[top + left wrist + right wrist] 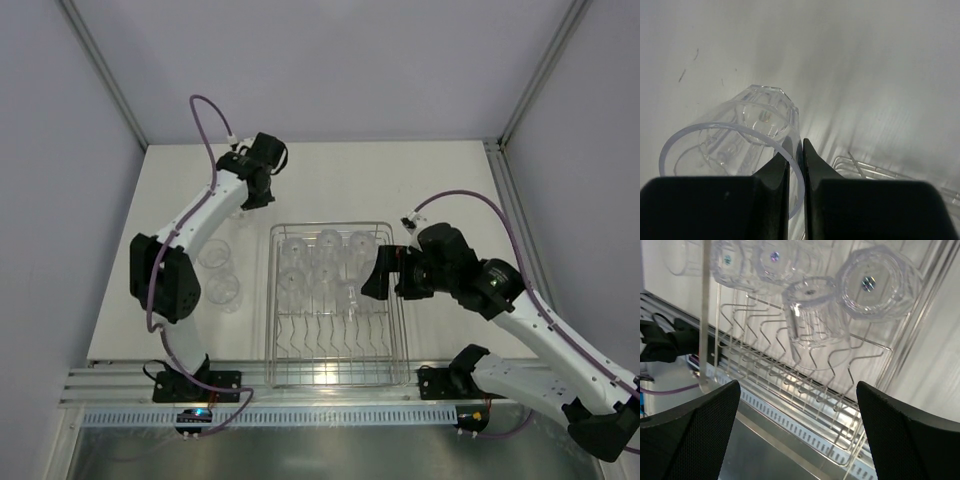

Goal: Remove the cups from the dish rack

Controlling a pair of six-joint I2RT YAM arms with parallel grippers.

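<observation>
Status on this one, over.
Left gripper shut on rim of a clear plastic cup, outside the silver wire dish rack. Right gripper open above rack; more cups sit inside. No obstruction seen.

Nothing here can be read. No lettering, label, brand or number shows on the cups (812,315) just ahead of the right gripper (797,390), on the dish rack (770,347) under them, or on the cup (730,145) at the left gripper (795,160).
</observation>
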